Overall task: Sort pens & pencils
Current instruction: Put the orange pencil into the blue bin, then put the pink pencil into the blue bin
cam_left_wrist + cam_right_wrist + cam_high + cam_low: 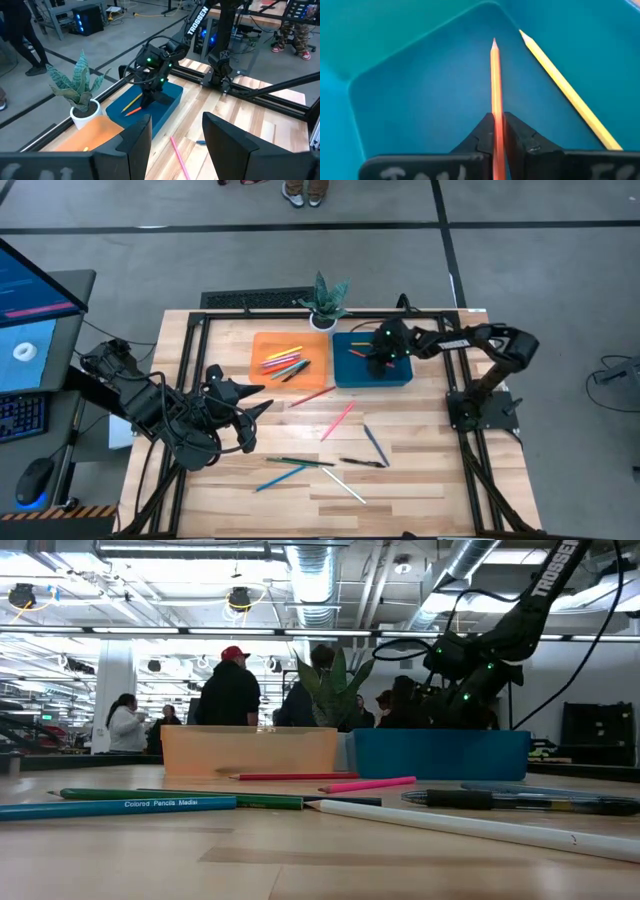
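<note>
My right gripper (pixel 381 363) reaches down into the blue tray (pixel 398 373) and is shut on an orange pencil (pixel 495 80). A yellow pencil (pixel 565 92) lies on the tray floor beside it. The orange tray (pixel 262 345) holds several coloured pens and pencils (pixel 285 361). More lie loose on the wooden table: a red one (pixel 312 395), a pink one (pixel 338 420), a blue one (pixel 375 443), a black one (pixel 362 463), a green one (pixel 300 462) and a white one (pixel 343 486). My left gripper (pixel 260 398) waits open over the table's left part, touching nothing. My right gripper pinches the orange pencil's shaft (pixel 496 122) between its two fingers. The fingers lie along the pencil, so its sharpened tip (pixel 493 44) points straight out ahead of them, over the blue tray's floor. Whether the tip touches the floor cannot be told.
A small potted plant (pixel 327 302) stands at the table's far edge between the two trays. A keyboard (pixel 255 299) lies beyond that edge. A monitor (pixel 30 315) stands off the table's left. People (pixel 230 690) stand in the room behind.
</note>
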`<act>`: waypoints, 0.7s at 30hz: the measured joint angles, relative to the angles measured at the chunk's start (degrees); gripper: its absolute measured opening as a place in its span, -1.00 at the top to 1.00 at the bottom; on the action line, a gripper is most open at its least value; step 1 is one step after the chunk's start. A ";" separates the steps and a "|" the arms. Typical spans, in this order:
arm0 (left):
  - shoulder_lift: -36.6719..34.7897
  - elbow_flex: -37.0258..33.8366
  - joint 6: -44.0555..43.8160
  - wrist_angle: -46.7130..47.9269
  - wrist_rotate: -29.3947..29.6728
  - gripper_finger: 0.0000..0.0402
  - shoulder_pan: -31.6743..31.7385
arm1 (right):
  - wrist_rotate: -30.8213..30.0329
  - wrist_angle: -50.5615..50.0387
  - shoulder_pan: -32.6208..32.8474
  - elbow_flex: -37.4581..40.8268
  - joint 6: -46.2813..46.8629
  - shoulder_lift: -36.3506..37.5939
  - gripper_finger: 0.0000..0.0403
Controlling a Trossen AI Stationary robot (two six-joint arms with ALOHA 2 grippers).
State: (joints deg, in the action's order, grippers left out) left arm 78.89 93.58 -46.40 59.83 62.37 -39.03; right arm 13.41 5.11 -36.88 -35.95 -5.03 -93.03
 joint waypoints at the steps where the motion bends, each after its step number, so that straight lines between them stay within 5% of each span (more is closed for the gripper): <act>1: 0.00 0.00 -0.01 -0.02 -0.03 0.17 0.02 | 0.00 -0.19 0.03 -0.22 0.24 -0.02 0.75; 6: 0.00 -0.01 -0.40 -0.24 -0.09 0.17 0.00 | 0.30 -4.09 0.55 -2.54 -1.06 3.85 0.61; 15: -0.02 0.00 -0.38 -0.25 -0.16 0.17 0.02 | 1.36 -17.01 1.66 -11.11 -4.13 19.46 0.06; 18: -0.02 0.00 -0.38 -0.24 -0.78 0.17 0.00 | 9.04 -17.09 5.97 -11.24 -4.48 25.77 0.01; 21: -0.01 0.00 -0.38 -0.21 -1.96 0.17 0.01 | 9.91 -16.02 13.89 -10.03 -6.42 29.27 0.03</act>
State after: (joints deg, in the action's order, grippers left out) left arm 78.89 93.58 -46.78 59.63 60.42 -39.01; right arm 23.32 -10.91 -22.99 -45.98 -11.45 -63.76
